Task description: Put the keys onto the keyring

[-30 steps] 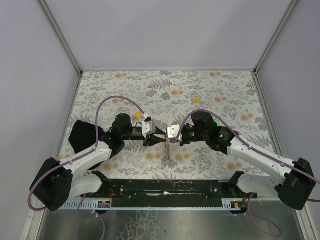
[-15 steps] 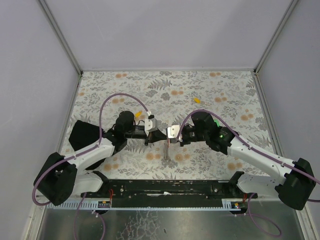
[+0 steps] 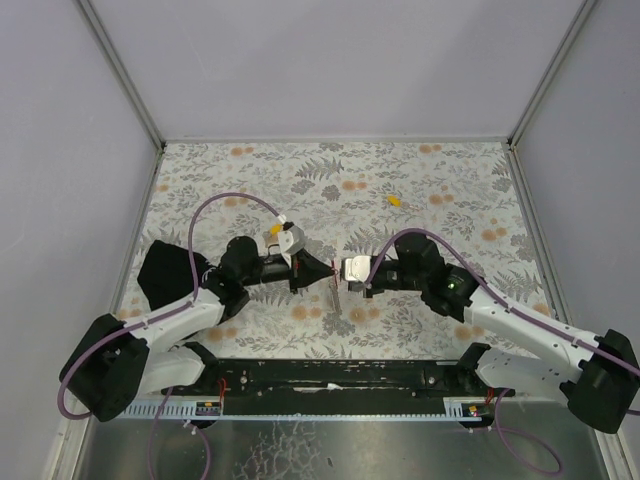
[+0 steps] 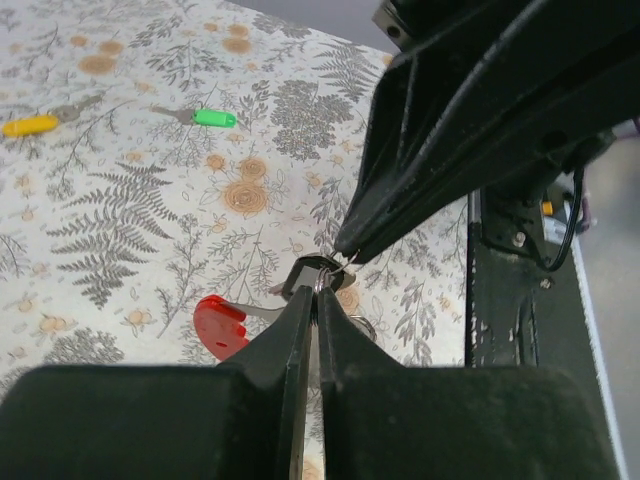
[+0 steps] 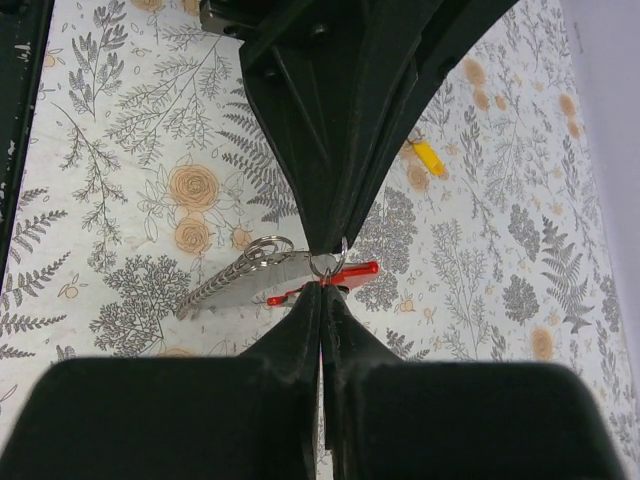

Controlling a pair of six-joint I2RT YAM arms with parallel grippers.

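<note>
Keyring (image 5: pixel 250 278) hangs just over mid-table (image 3: pixel 450 190), left gripper (image 4: pixel 314 297) and right gripper (image 5: pixel 322 287) both pinched fully shut on it, so tugging apart could probably drop it.

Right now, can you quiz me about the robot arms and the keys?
1. True or false: both arms' jaws are wide open.
2. In the right wrist view, what colour is the loose key? A yellow, B blue, C pink.
3. Fill in: the two arms' jaws meet at the ____.
Key: 1 false; 2 A; 3 keyring.
</note>
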